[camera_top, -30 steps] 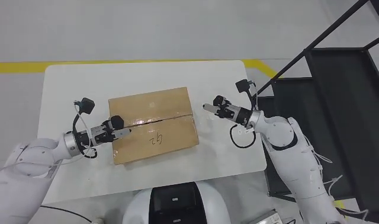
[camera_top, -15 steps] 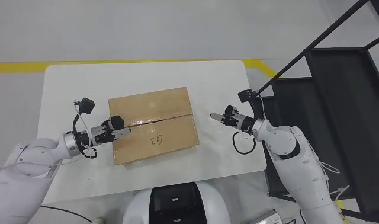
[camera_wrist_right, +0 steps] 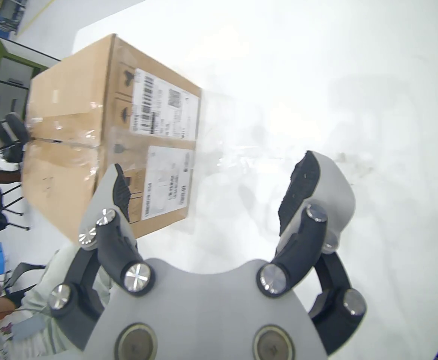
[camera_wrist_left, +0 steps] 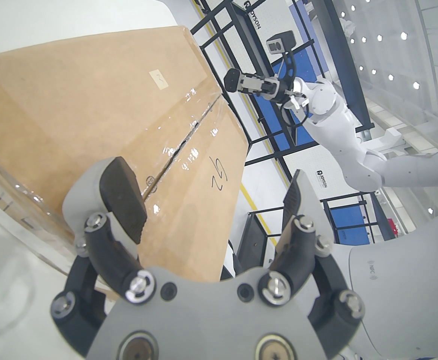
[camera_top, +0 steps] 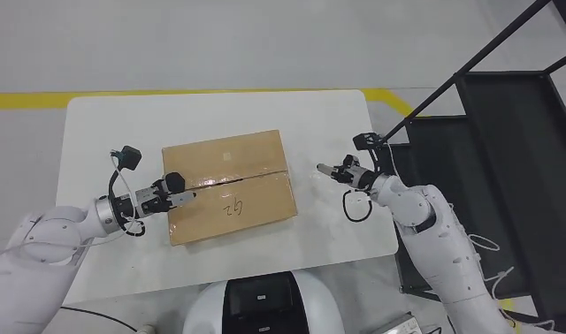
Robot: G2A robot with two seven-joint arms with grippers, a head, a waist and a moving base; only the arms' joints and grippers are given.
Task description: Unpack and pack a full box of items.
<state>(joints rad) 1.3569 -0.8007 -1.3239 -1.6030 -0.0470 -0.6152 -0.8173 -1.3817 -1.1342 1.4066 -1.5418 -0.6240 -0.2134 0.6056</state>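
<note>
Left claw over box edge; right claw beside.

The top camera looks steeply down from above the arms, far enough off to take in the whole bench, with the box near its middle. The left wrist camera sits close behind the left end effector, low over one end of the box. It faces along the box top toward the right end effector, seen farther off. The right wrist camera sits close behind its own end effector and faces back across bare bench at the box's labelled end, near it but apart. All three views share the box, and the two wrist cameras face each other across it.
</note>
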